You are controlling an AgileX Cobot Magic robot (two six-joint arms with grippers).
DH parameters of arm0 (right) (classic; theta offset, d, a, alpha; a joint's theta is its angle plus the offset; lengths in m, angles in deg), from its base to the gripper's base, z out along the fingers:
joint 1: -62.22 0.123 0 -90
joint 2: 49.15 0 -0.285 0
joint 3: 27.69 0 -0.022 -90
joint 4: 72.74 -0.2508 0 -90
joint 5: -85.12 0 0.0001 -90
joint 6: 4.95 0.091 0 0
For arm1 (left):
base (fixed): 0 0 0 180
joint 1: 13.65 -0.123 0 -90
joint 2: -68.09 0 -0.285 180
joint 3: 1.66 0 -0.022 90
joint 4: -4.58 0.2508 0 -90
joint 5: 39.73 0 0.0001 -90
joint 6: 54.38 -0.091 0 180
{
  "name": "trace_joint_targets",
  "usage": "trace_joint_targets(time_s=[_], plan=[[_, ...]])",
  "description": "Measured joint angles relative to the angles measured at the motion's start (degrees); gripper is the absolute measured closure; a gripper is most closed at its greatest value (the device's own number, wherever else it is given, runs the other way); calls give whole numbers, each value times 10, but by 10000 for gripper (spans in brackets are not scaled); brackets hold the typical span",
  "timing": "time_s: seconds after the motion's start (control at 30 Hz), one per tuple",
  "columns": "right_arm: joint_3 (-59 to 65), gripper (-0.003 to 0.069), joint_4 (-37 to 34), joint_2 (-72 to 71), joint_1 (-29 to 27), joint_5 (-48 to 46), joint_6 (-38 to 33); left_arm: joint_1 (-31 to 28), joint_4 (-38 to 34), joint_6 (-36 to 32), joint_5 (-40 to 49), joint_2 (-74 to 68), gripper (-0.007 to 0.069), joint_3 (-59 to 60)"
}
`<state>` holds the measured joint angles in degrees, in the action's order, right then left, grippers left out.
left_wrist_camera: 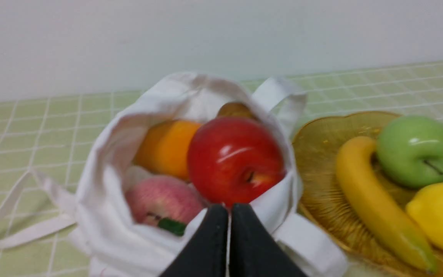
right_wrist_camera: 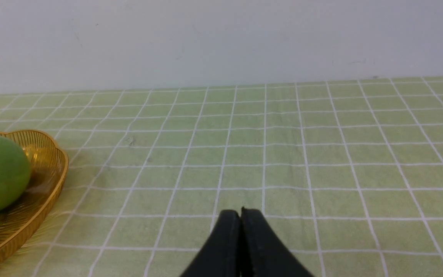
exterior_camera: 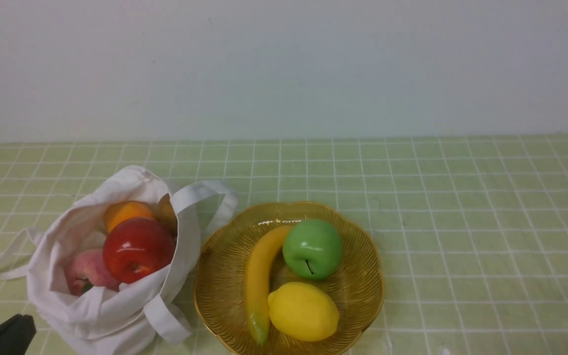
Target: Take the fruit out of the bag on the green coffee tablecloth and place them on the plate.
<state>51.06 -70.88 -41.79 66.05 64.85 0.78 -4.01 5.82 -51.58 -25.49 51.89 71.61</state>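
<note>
The off-white bag (exterior_camera: 116, 305) sits open on the green tablecloth (exterior_camera: 461, 222), left of the amber plate (exterior_camera: 363, 256). In the bag are a red apple (exterior_camera: 137, 249), an orange (exterior_camera: 126, 212), a pink peach (exterior_camera: 89, 271) and a brownish fruit (exterior_camera: 167, 213). On the plate lie a banana (exterior_camera: 258, 278), a green apple (exterior_camera: 312, 249) and a lemon (exterior_camera: 303, 311). My left gripper (left_wrist_camera: 229, 209) is shut and empty, off the bag's near left corner; only its tip (exterior_camera: 10, 335) shows in the front view. My right gripper (right_wrist_camera: 240, 213) is shut and empty over bare cloth right of the plate (right_wrist_camera: 52, 173).
A pale wall runs along the far edge of the cloth. The bag's strap handles (exterior_camera: 13, 256) lie loose on the cloth to the left and toward the plate. The cloth to the right of the plate is bare.
</note>
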Motion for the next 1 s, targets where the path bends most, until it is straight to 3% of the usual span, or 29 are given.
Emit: trace_joint_targets(time_s=[0.13, 0.27, 0.47, 1.0], plan=[[0, 674, 0, 0, 0, 0, 0, -57, 6, 2, 0, 62, 632, 51], [0, 674, 0, 0, 0, 0, 0, -78, 7, 5, 23, 90, 632, 55], [0, 674, 0, 0, 0, 0, 0, -80, 8, 6, 73, 90, 632, 56], [0, 674, 0, 0, 0, 0, 0, -80, 7, 6, 75, 90, 632, 56]])
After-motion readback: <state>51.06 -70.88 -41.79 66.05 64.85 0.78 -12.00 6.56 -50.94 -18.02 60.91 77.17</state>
